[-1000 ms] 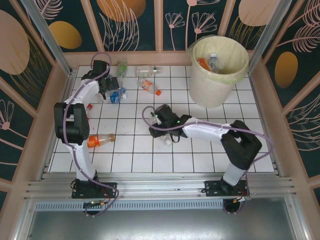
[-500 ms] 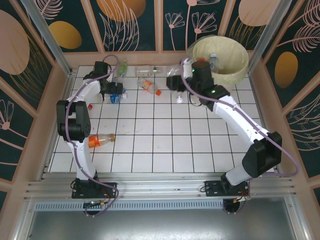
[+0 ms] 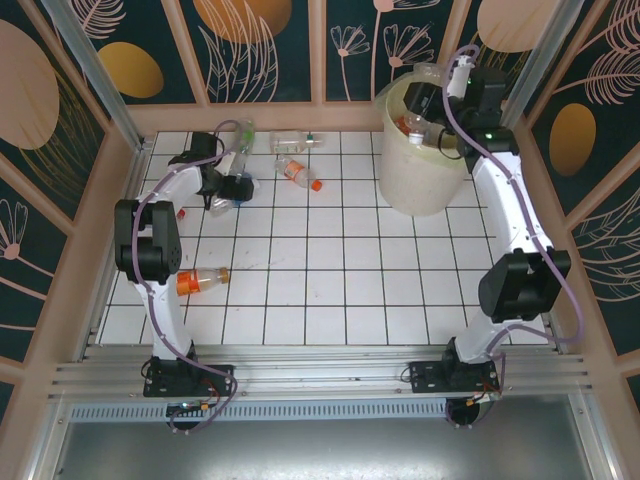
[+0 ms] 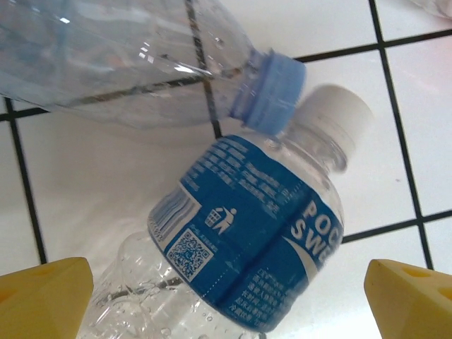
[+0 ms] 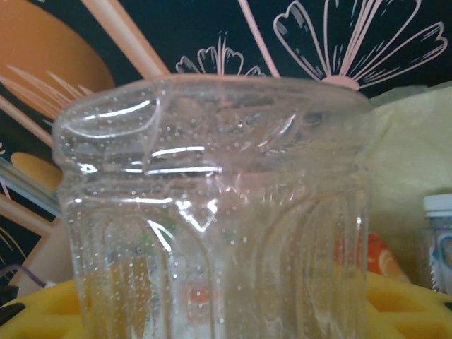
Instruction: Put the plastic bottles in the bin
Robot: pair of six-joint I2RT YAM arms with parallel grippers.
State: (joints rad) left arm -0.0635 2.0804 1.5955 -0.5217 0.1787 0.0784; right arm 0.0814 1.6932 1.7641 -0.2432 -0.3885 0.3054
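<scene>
One light, crushable bottle is hanging gripped in the right pincer over the bin; the left pincer is gaping around a blue bottle's waist.

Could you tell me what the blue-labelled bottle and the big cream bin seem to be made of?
The blue-labelled clear bottle: thin glossy clear plastic, tiles showing through. The round cream bin: probably matte moulded plastic, lined with a thin yellow-green bag.

White-tiled counter with dark grout lines, edged by a pale pink rim. Left, far and right: dark teal wall panels printed with orange ovals and pale line-drawn flowers. Aluminium rails along the near edge. Even, soft light.
</scene>
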